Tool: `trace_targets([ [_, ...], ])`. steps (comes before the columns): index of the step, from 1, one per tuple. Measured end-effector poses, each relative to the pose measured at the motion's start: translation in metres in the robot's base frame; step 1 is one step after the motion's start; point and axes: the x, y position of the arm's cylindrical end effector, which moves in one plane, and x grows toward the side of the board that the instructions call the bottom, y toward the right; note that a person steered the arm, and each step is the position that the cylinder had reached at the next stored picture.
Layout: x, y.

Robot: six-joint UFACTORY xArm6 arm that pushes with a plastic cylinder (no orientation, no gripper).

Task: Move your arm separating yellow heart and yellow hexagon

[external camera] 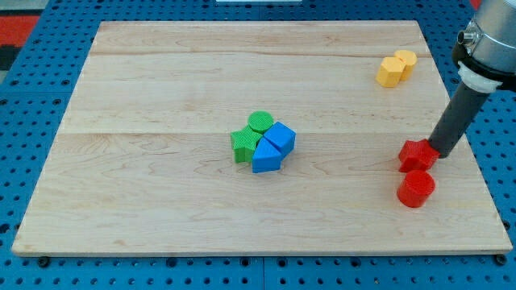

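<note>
A pale wooden board is lying on a blue pegboard surface, filling most of the frame; no brand, label or writing is showing anywhere on it. In the upper right of the frame, the yellow hexagon and the yellow heart are sitting pressed against each other, the heart just up and to the right of the hexagon. The dark rod is coming down from the upper right corner, and my tip is resting on the board at the right side, touching the upper right edge of a red star-like block, well below the yellow pair. A red cylinder is standing just below that block. Near the centre, a green cylinder, a green star-like block, a blue cube-like block and a blue triangular block are clustering together, all touching. There is no gripper here, only the rod
</note>
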Motion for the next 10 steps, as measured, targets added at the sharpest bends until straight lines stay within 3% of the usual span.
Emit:
trace_targets([
  [4,0.000,-0.010],
  [5,-0.005,0.020],
  [8,-0.148,0.073],
  [10,-0.200,0.037],
])
